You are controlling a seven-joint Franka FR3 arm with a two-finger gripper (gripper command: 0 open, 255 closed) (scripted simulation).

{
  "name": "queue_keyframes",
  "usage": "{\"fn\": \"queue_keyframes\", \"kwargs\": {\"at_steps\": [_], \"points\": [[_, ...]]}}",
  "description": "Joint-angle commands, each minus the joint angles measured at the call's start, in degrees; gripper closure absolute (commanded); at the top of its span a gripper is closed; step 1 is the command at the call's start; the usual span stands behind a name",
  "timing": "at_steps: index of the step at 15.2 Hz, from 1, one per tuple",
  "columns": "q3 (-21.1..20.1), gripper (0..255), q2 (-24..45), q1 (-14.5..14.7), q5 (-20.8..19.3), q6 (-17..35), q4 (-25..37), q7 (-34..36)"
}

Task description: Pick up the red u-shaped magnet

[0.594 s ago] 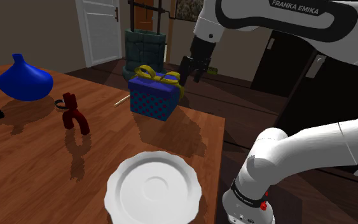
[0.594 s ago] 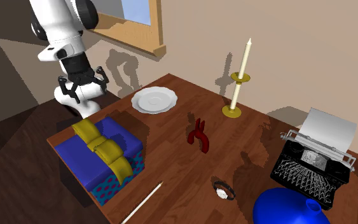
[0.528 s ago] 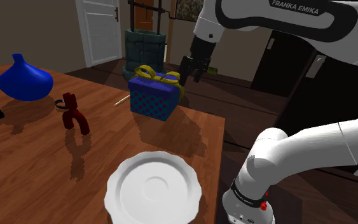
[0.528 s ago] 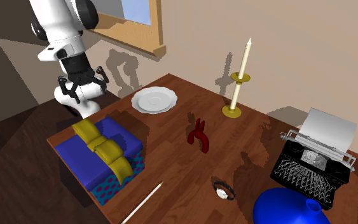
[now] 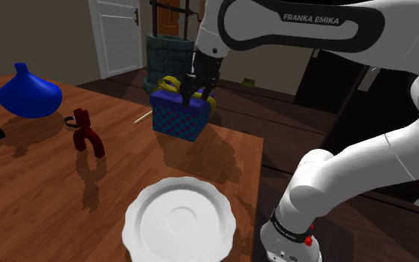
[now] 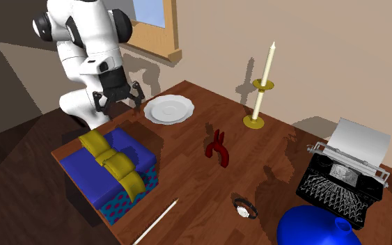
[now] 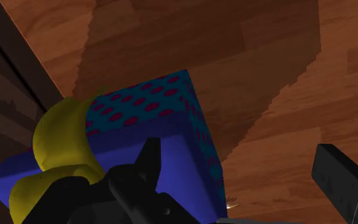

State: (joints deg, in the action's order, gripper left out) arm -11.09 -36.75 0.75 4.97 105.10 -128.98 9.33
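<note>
The dark red u-shaped magnet (image 5: 87, 135) stands upright on the wooden table (image 5: 44, 186), prongs up, its legs splayed on the wood; it also stands mid-table (image 6: 217, 148). My gripper (image 5: 198, 88) hangs open above the far corner of a blue gift box (image 5: 179, 113), well to the shoulder view's right of the magnet. In the second exterior view the gripper (image 6: 118, 101) hovers between the box (image 6: 111, 167) and a white plate (image 6: 168, 109). The wrist view has the gripper (image 7: 244, 172) with fingers apart, nothing between them, over the box (image 7: 171, 121) and its yellow bow (image 7: 63, 137).
A white plate (image 5: 179, 223) lies near the table's front edge. A blue vase (image 5: 27, 93), a wristwatch (image 5: 70, 120) and a thin stick (image 5: 142, 117) lie near the magnet. A candle in a brass holder (image 6: 262, 87) and a typewriter (image 6: 344, 174) stand farther along.
The arm has swung toward the shoulder view's left, from off the table's edge to above the gift box. The gripper stays open. Nothing on the table moved.
</note>
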Motion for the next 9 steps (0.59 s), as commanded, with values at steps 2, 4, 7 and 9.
{"fn": "queue_keyframes", "kwargs": {"at_steps": [2,4,7,9], "points": [[-3.6,0,5.3,0.2,-1.0,3.9,2.7,2.3],[-5.9,0,8.5,0.3,-2.0,6.3,4.3,3.8],[-9.4,0,13.6,0.1,-4.3,9.4,7.2,6.4],[-11.7,0,17.2,-0.1,-6.4,11.2,9.4,8.3]]}}
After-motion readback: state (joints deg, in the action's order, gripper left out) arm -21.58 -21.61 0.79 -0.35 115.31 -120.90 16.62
